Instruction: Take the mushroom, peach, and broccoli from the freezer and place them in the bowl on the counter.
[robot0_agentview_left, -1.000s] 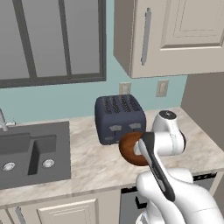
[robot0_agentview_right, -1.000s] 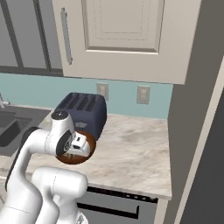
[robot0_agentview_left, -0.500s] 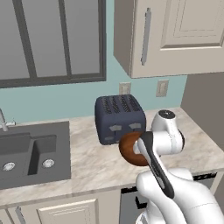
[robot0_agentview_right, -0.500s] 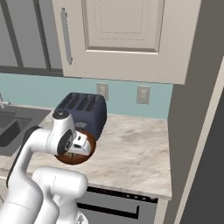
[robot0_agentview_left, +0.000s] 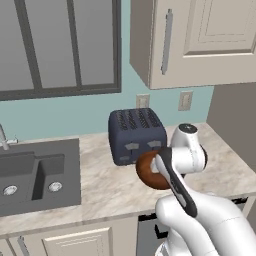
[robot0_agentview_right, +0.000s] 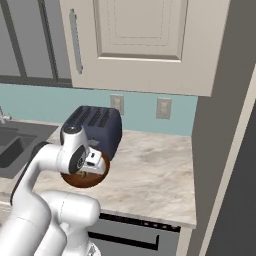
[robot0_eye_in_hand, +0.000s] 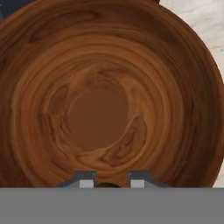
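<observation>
I have the pincer hanging right over the bowl, looking straight down into it. In the hand view the two finger tips stand close together, with something small and dark wedged between them; I cannot tell what it is, so I read the pincer as closed on an item I can't name. The bowl's brown, ringed inside looks bare from here.

From the left base view the bowl sits on the table, just in front of the dark blue toaster and partly hidden behind my arm. The sink lies well off to the left of it. From the right base view the hand is low over the bowl, with the toaster just behind. A wall cupboard hangs above, and two wall sockets sit on the teal backsplash behind the table.
</observation>
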